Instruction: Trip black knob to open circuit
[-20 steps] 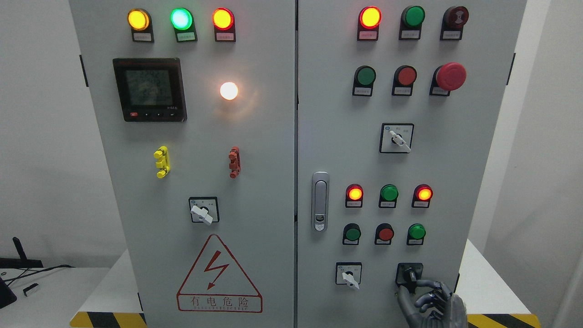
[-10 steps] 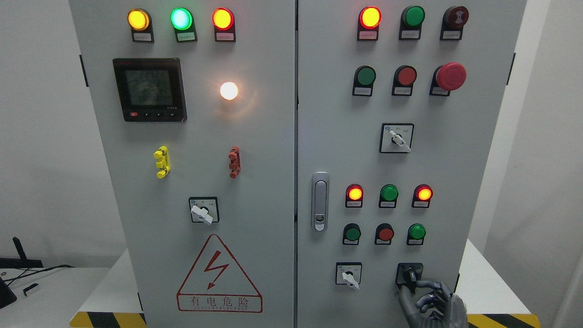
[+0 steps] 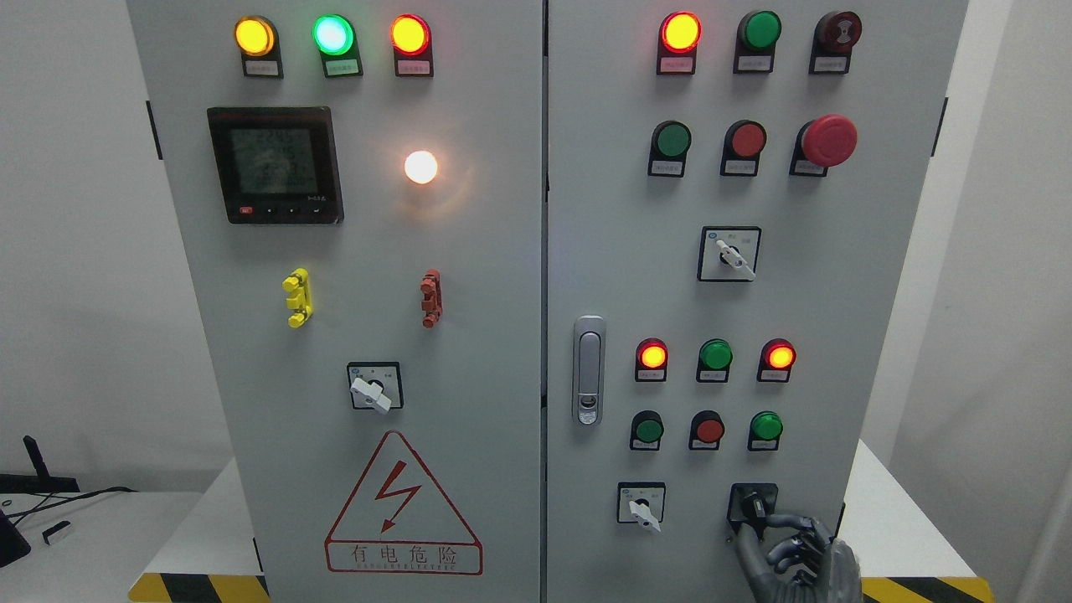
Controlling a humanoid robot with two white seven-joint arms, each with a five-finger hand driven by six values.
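Over the last second almost nothing changed: the right hand [image 3: 796, 557] stayed just under the black knob [image 3: 752, 506], fingers curled and touching it, below the green button [image 3: 765, 426]. The knob looked not yet turned.

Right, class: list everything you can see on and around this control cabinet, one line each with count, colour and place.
Cabinet: one, grey, two doors, centre.
Top-left lamps: three, yellow, green, red, all lit.
Meter: one, black, left door.
White lamp: one, lit, right of meter.
Clips: two, yellow and red, left door middle.
White-handled switches: three, one left door, two right door.
Warning triangle: one, red, left door bottom.
Latch: one, silver, right door edge.
Mushroom button: one, red, right door.
Black knob: one, right door bottom.
Right hand: one, dark grey, fingers curled just below the black knob.
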